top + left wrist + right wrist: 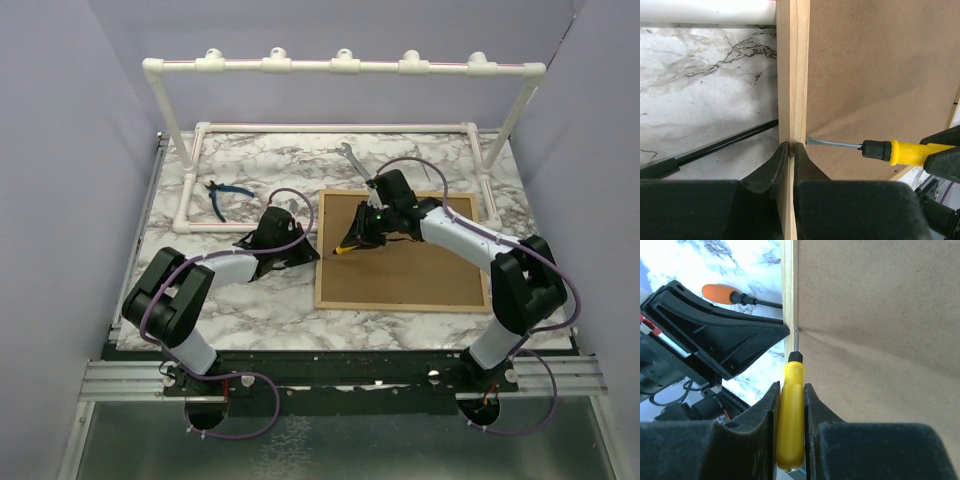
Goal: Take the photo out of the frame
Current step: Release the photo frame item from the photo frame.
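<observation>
Well, frame (pixel 430 275) lies back-up on the marble table (pixel 250 300) — I can't see the photo. L gripper (pixel 791 147) pinches its wood edge; R gripper (pixel 791 386) holds a yellow screwdriver (pixel 790 430), tip at the backing's edge.

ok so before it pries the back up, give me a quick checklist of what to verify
1. left gripper shut on the frame, at its wood edge: ok
2. right gripper shut on the yellow screwdriver: ok
3. blade tip at the seam between wood edge and fibreboard back: ok
4. fibreboard back lifted out of the frame: not ok, it lies flat
5. where the photo sits under the back: cannot tell, the frame is face down
6. orange screwdriver off the back: ok, it lies on the table outside the edge
</observation>
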